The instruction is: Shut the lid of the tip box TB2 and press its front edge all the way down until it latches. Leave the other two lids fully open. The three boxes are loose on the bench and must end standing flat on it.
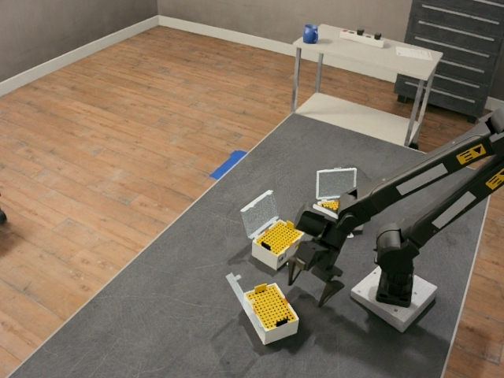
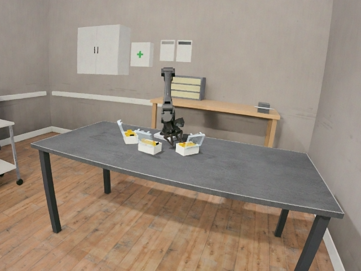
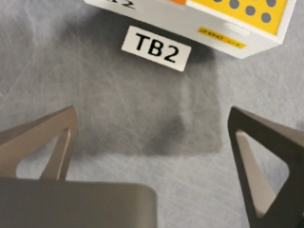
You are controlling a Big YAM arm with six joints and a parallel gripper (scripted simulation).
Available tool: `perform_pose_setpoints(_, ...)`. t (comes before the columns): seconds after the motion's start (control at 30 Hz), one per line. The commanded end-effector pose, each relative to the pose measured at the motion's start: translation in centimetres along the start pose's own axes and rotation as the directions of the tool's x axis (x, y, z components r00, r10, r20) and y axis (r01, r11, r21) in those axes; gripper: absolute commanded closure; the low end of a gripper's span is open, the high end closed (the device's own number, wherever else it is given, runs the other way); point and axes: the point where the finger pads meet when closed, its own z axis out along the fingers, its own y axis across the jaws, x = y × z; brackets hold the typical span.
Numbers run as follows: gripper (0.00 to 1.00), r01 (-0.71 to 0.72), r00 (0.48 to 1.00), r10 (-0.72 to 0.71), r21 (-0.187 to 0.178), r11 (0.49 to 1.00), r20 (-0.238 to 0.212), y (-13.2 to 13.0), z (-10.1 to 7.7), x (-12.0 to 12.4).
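Observation:
Tip box TB2 (image 1: pixel 276 244) is the nearest to the top camera of three white boxes with yellow tip racks; it stands flat, its clear lid (image 1: pixel 259 213) open and upright. It also shows in the exterior view (image 2: pixel 149 145). In the wrist view its front edge (image 3: pixel 199 19) is at the top, with the white TB2 label (image 3: pixel 156 48) just below it. My gripper (image 1: pixel 311 284) is open and empty, pointing down at the mat right in front of TB2, fingers apart from the box. It also shows in the wrist view (image 3: pixel 152 114).
A second box (image 1: pixel 270 311) stands in the middle, its lid (image 1: pixel 235 284) open and upright. A third box (image 1: pixel 325 201) with its lid (image 1: pixel 336 183) upright stands behind my arm, partly hidden. My base (image 1: pixel 393 294) is to the right of the gripper.

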Motion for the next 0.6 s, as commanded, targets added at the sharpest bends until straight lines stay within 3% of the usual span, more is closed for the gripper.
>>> perform_pose_setpoints(0.0,0.00,0.016,1.000,-0.017,0.029,0.999,0.026,-1.5,-0.6,-1.5)
perform_pose_setpoints(0.23,0.00,0.016,1.000,-0.017,0.029,0.999,0.026,-1.5,-0.6,-1.5)
perform_pose_setpoints(0.27,0.00,0.027,0.999,-0.029,0.045,0.999,0.043,-2.3,-1.7,-3.0)
perform_pose_setpoints(0.43,0.00,0.024,0.999,-0.026,0.046,0.999,0.045,-2.1,-4.2,-4.4)
perform_pose_setpoints(0.57,0.00,0.021,0.999,-0.024,0.049,0.999,0.045,-2.1,-5.2,-4.8)
